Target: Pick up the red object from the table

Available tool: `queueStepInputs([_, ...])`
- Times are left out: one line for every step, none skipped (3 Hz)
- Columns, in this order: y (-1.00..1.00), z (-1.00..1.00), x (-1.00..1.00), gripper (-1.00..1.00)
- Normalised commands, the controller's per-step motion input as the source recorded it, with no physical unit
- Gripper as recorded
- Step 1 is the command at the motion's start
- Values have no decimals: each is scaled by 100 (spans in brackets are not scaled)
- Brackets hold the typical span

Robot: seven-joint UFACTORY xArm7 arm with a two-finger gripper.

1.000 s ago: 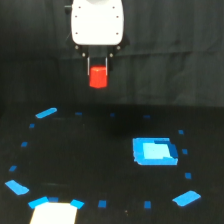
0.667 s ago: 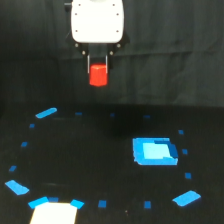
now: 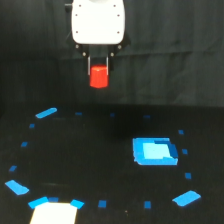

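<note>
The red object (image 3: 99,76) is a small red-orange short cylinder hanging in the air at the upper middle of the exterior view, well above the black table (image 3: 100,155). My gripper (image 3: 99,70) comes down from the white arm housing (image 3: 98,21) and is shut on it, one thin finger on each side. The cylinder's lower half sticks out below the fingertips.
A larger blue square patch (image 3: 154,151) lies on the table at the exterior view's right. Small blue tape marks ring the surface, with a longer one (image 3: 46,113) at the left. A white sheet (image 3: 54,212) sits at the bottom left. A dark curtain hangs behind.
The gripper and the red object it holds have stayed at about the same height. Nothing on the table has moved.
</note>
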Motion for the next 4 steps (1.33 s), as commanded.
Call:
queueStepInputs([13, -1, 8, -100])
queueStepInputs([-4, 27, 11, -95])
queueStepInputs([-1, 41, -21, -100])
queueStepInputs([-7, 22, 11, -98])
